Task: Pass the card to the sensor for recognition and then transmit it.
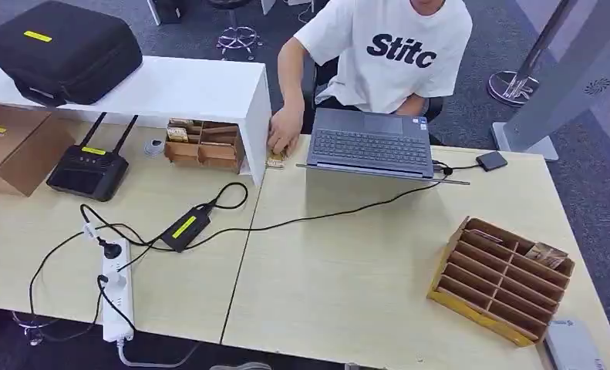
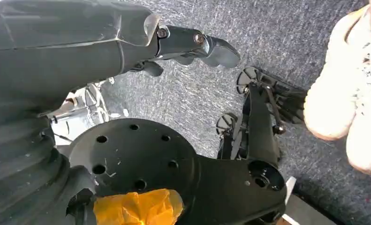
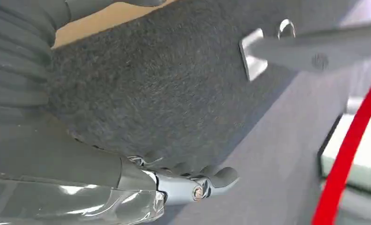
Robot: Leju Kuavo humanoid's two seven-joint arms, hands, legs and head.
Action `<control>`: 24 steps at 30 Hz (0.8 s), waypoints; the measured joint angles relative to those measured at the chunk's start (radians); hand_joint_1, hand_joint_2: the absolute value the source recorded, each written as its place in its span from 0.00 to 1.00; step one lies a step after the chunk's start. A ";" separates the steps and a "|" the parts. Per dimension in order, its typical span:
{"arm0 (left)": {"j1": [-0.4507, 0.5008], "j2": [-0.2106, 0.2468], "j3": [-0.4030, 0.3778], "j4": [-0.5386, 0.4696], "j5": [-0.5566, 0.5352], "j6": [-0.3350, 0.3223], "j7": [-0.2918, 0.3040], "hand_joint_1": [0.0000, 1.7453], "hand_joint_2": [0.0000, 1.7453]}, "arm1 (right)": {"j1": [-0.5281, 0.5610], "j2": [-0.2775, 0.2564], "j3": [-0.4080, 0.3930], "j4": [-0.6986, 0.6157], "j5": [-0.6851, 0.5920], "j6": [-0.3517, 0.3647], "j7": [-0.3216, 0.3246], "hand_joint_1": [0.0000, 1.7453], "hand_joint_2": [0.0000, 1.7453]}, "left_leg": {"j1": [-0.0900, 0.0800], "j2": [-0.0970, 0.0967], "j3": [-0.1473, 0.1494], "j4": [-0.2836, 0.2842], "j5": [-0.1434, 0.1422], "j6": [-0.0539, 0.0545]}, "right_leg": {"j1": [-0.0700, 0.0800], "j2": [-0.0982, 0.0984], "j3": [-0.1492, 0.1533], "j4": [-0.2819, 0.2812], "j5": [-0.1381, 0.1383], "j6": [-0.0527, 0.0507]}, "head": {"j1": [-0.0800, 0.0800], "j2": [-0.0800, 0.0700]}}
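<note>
A card [image 1: 546, 253] lies in the far right slot of the rack [image 1: 502, 281], right of the laptop [image 1: 369, 143]. A person's hand [image 1: 283, 131] rests left of the laptop. The left hand [image 2: 193, 44] and right hand [image 3: 197, 185] hang over carpet holding nothing, fingers seemingly loosely extended.

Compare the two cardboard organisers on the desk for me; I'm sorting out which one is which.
The right organiser lies open on the bare desk, set at an angle, with many long slots; cards show in only the two back slots. The left organiser sits tucked under the white shelf, squarer to the desk edge, looks smaller and shows fewer compartments. Both are brown cardboard with dividers.
</note>
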 joint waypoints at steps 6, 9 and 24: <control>0.000 0.000 0.014 0.000 0.000 0.002 -0.006 0.00 1.00 | 0.017 -0.022 -0.088 0.123 -0.097 -0.027 -0.015 0.00 1.00 | 0.000 0.001 0.001 0.000 0.000 0.000 | 0.000 0.001 0.000 0.000 0.000 0.000 | 0.000 0.000; 0.000 -0.001 0.018 0.000 0.000 0.002 -0.006 0.00 1.00 | 0.027 -0.025 -0.110 0.163 -0.168 -0.035 -0.015 0.00 1.00 | 0.000 0.001 0.001 0.000 0.000 0.000 | 0.000 0.001 0.001 0.000 0.000 0.000 | 0.000 0.000; 0.000 -0.011 0.049 0.000 0.000 0.018 -0.009 0.00 1.00 | 0.079 0.028 -0.151 0.279 -0.370 -0.071 -0.020 0.00 1.00 | 0.000 0.001 0.001 0.000 0.000 0.000 | 0.000 0.001 0.001 0.000 -0.001 0.000 | 0.000 0.000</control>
